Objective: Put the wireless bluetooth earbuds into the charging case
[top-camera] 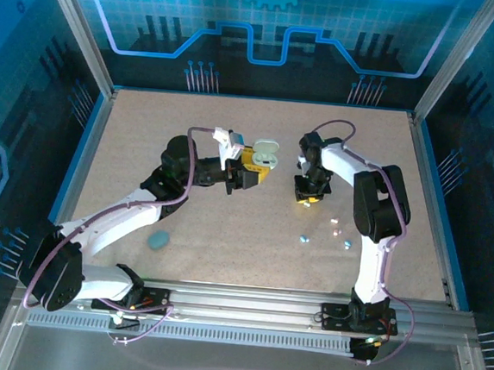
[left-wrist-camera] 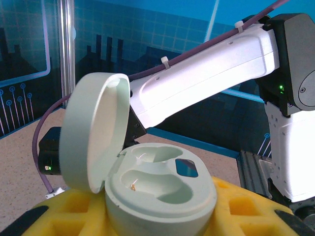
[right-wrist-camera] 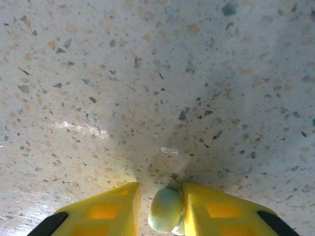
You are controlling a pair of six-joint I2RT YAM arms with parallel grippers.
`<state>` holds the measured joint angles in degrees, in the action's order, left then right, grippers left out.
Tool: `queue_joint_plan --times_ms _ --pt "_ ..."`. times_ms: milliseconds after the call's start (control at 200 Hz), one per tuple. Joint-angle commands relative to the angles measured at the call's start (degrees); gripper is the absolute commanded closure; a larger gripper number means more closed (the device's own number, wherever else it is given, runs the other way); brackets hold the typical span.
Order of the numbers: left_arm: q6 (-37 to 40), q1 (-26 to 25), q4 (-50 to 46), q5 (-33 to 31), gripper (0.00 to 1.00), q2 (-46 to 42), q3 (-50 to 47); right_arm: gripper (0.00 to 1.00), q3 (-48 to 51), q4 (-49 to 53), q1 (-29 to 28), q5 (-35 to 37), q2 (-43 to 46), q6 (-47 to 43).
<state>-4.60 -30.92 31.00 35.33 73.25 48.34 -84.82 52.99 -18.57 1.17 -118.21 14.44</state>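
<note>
From above: grips open charging case (top-camera: 266, 154) in left gripper (top-camera: 252, 168) above the bench (top-camera: 241, 258); points right gripper (top-camera: 308, 196) down near loose earbuds (top-camera: 305, 238). Left wrist: clamps case base, lid (left-wrist-camera: 96, 132) raised. Right wrist: brackets pale earbud (right-wrist-camera: 166, 210) narrowly; cannot tell whether pinched.

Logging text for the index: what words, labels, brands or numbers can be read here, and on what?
None can be read.
The charging case bears no brand or label.
The back wall carries gear and circuit drawings but no words.
</note>
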Motion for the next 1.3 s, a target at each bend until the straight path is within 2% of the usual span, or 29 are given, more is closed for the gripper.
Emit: queue_joint_plan --times_ms 0,640,1071,1296 --pt "-1.1 -0.2 1.6 0.0 0.63 -1.4 -0.1 0.70 -1.6 2.9 -1.1 2.5 -2.1 -0.8" --pt "-1.1 -0.1 1.7 0.1 0.63 -1.0 -0.1 0.73 -2.8 4.3 -2.8 6.7 -1.8 1.8" --pt "-0.9 -0.2 1.6 -0.1 0.63 -1.3 -0.5 0.79 -2.0 3.5 -2.7 3.6 -1.4 1.6" --pt "-0.6 -0.2 1.6 -0.9 0.63 -1.4 -1.0 0.81 0.0 1.2 -1.3 -1.0 6.7 2.9"
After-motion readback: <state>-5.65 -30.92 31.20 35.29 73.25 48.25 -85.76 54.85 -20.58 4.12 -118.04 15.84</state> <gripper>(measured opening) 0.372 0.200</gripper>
